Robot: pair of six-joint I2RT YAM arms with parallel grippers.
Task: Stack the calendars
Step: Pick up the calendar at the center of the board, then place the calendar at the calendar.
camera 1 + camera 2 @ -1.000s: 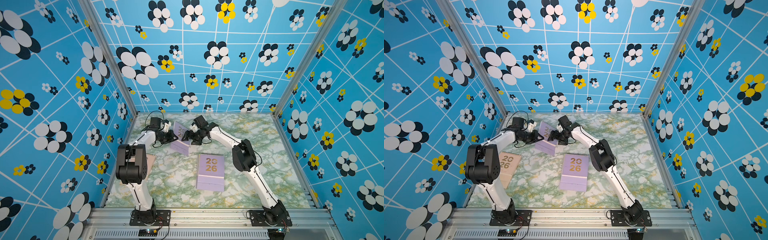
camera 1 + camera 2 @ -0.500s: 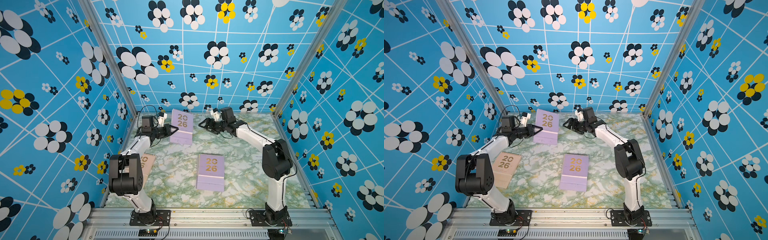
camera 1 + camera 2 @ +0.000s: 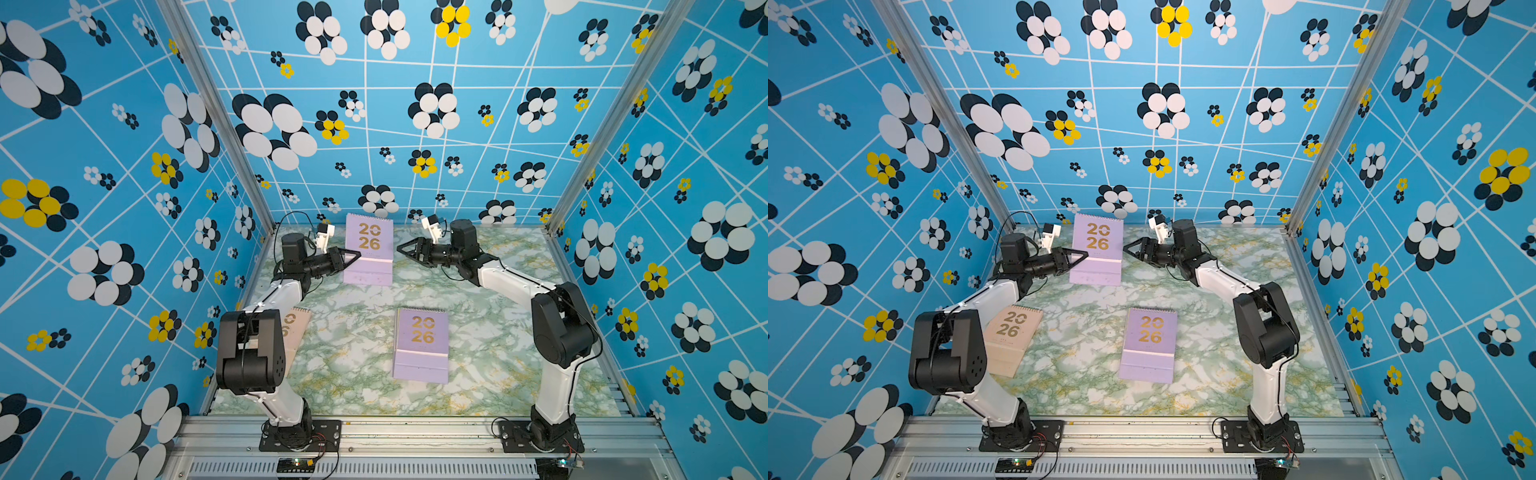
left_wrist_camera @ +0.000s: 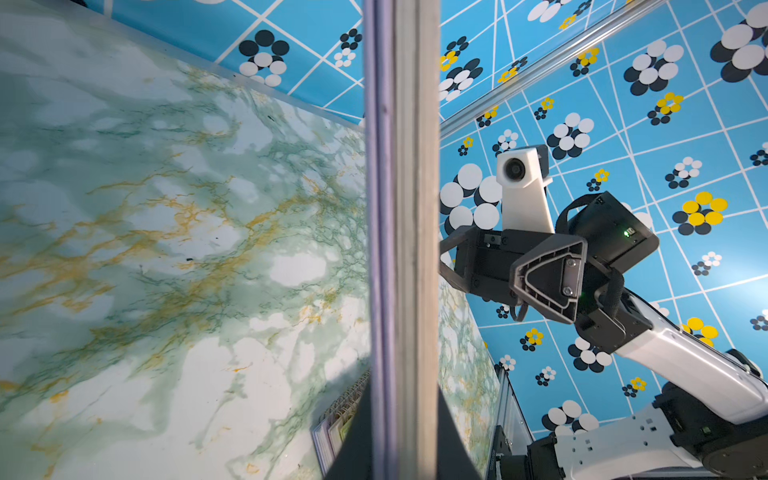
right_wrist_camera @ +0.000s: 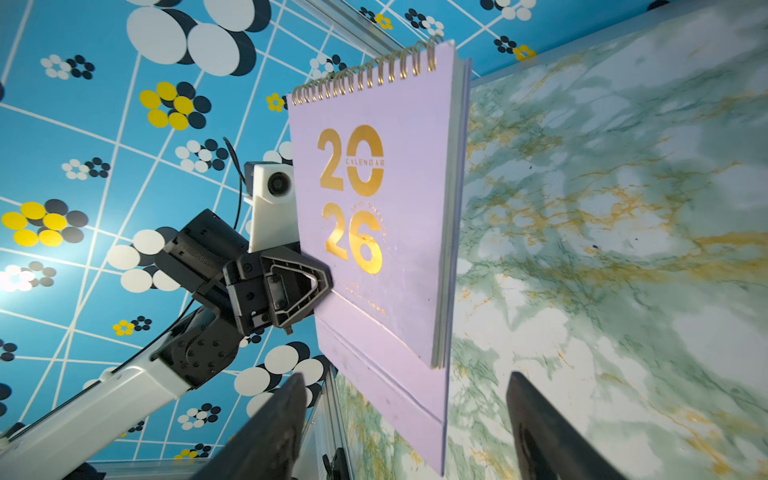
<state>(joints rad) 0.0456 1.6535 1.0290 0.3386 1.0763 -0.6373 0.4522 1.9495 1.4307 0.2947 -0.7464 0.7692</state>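
A lavender calendar point(image 3: 369, 249) point(image 3: 1097, 249) hangs upright above the back of the table. My left gripper point(image 3: 356, 256) point(image 3: 1084, 256) is shut on its left edge. The left wrist view shows that calendar edge-on point(image 4: 401, 208) between the dark fingers point(image 4: 451, 453). My right gripper point(image 3: 398, 249) point(image 5: 407, 432) stands open just off its right edge, holding nothing. Its cover point(image 5: 374, 208) faces the right wrist camera. A second lavender calendar point(image 3: 422, 345) point(image 3: 1149, 345) lies flat mid-table. A peach calendar point(image 3: 1011, 336) lies at the left, partly hidden by my left arm in a top view point(image 3: 296, 328).
The green-veined marble table point(image 3: 498, 332) is boxed in by blue flowered walls with metal corner posts point(image 3: 582, 158). Both arm bases sit on the front aluminium rail point(image 3: 415, 432). A spiral-bound calendar edge point(image 4: 336, 419) shows on the table below my left fingers.
The left gripper has lifted the lavender calendar up and toward the back. The right gripper has moved up and to the right. Little has moved in the last half second.
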